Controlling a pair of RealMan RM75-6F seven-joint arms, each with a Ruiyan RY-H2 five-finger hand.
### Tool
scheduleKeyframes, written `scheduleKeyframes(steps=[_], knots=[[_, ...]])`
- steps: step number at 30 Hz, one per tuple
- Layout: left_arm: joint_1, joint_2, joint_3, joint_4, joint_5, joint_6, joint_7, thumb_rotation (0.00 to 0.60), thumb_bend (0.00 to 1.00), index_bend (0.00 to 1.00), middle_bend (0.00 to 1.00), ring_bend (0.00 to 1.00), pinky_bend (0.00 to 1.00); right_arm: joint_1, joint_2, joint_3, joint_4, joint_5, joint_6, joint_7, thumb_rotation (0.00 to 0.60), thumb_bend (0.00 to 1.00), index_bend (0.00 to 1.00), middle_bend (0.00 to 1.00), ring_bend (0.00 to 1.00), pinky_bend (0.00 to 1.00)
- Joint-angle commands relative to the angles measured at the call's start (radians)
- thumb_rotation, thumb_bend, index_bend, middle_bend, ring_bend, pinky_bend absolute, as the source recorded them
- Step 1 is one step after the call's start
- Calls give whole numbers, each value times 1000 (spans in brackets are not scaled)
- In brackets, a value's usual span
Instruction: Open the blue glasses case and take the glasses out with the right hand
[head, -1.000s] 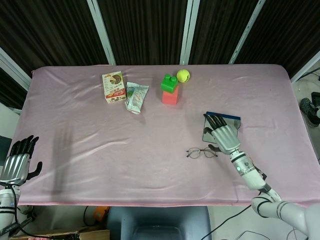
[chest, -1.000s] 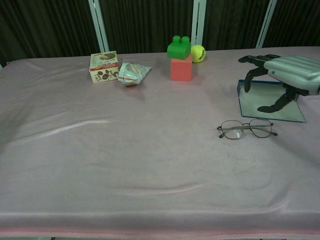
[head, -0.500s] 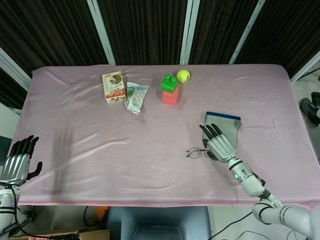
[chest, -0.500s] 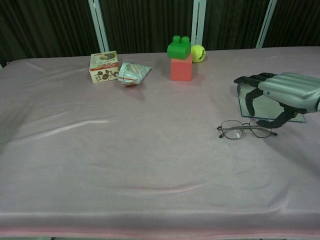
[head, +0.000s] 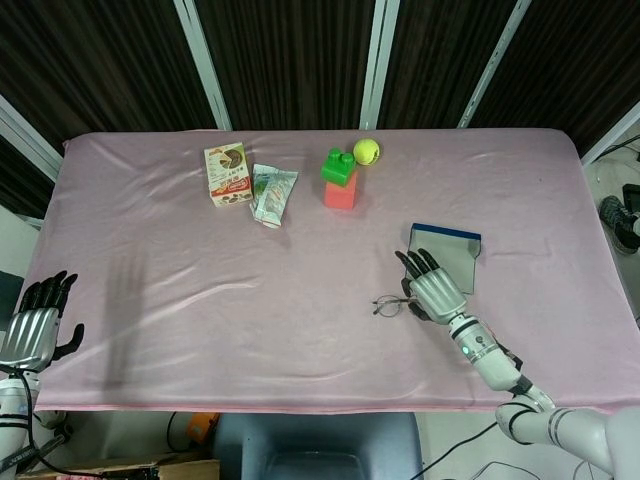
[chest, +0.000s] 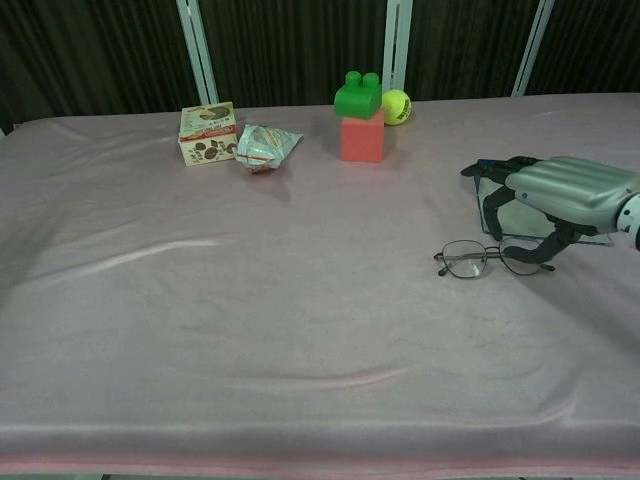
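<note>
While your right hand (head: 434, 289) sits right of centre in the head view, palm down with its fingers spread and curved, it hangs over the right part of the glasses (chest: 492, 258) and holds nothing; in the chest view its dark fingertips (chest: 492, 212) point down at the frame, though you cannot tell from either view whether they touch it. Those glasses lie folded on the pink tablecloth (head: 200, 300), just in front of the blue glasses case (head: 455, 250), which lies open behind the hand with its pale lining showing. Your left hand (head: 36, 322) rests at the lower left edge of the head view, fingers apart and empty. Along the upper part of the frame stand a snack box (head: 227, 173), a crumpled packet (head: 271, 194), a green block on a red block (head: 339, 178), and a yellow ball (head: 366, 151).
</note>
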Motion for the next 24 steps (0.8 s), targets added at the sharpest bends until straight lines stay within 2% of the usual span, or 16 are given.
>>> scheduleKeyframes(steps=[1,24], knots=[[0,0,0,1,0,-1,0,600,410,0,0,0,19,1,-4,-2,4,0,-3,1,600,487,653,14,0,0],[0,4,3,1,3,-3,-2,600,409,0,0,0,19,16,-38,15,38,23,-26,15,600,495,660,22,0,0]])
